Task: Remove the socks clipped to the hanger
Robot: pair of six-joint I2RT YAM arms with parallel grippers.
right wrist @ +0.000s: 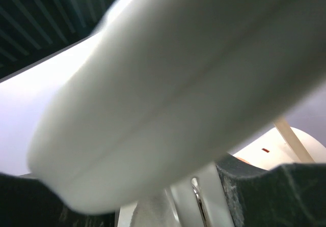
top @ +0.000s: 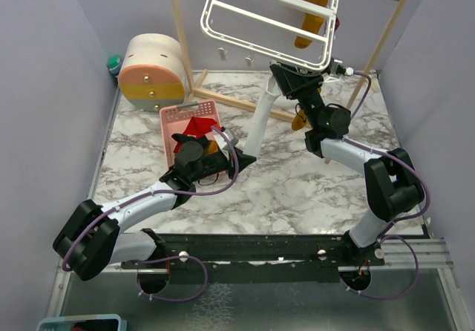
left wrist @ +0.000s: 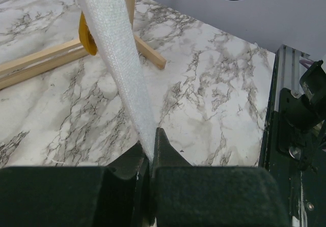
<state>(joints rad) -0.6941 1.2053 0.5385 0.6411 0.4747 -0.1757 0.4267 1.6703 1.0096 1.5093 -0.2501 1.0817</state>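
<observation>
At the back of the surface, the white hanger hangs tilted from the wooden rack, with a mustard sock dangling from its far side. A white sock runs taut from the hanger's lower rim down to the left end effector. In the left wrist view that end effector is fully closed, with the sock's end pinched between its fingers. The right end effector is raised to the hanger's lower rim. Its own camera shows a blurred white bar close to the lens and a white clip between its fingers, and I cannot tell whether they grip the clip. Beside the left arm stands a pink basket with a red sock inside.
</observation>
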